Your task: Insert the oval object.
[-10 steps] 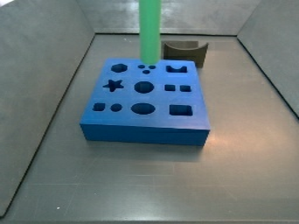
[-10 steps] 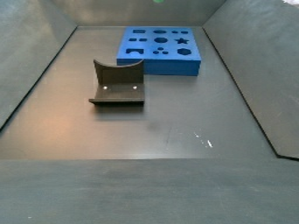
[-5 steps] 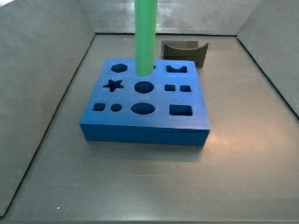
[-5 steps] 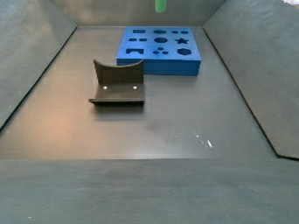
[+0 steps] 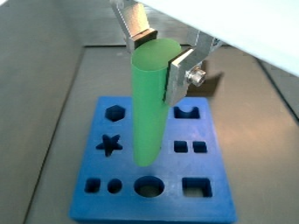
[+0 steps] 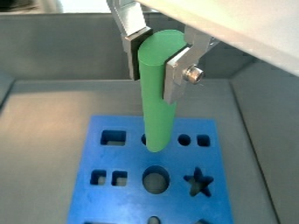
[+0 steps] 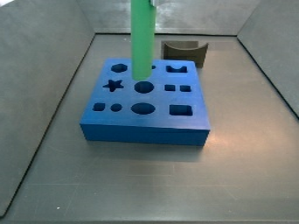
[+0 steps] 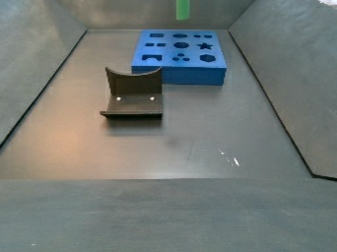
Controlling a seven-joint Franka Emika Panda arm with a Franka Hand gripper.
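One item is in your end effector (image 5: 162, 54): the oval object (image 5: 149, 105), pinched near its top between the silver fingers (image 6: 177, 72), long axis upright. Directly below it lies the blue block (image 7: 146, 109); its lower tip hangs just above the holes, and I judge the oval opening (image 7: 142, 109) sits slightly offset.

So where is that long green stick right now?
The oval object is clamped upright in the gripper, hanging above the blue block with its lower end over the middle holes, not yet inserted.
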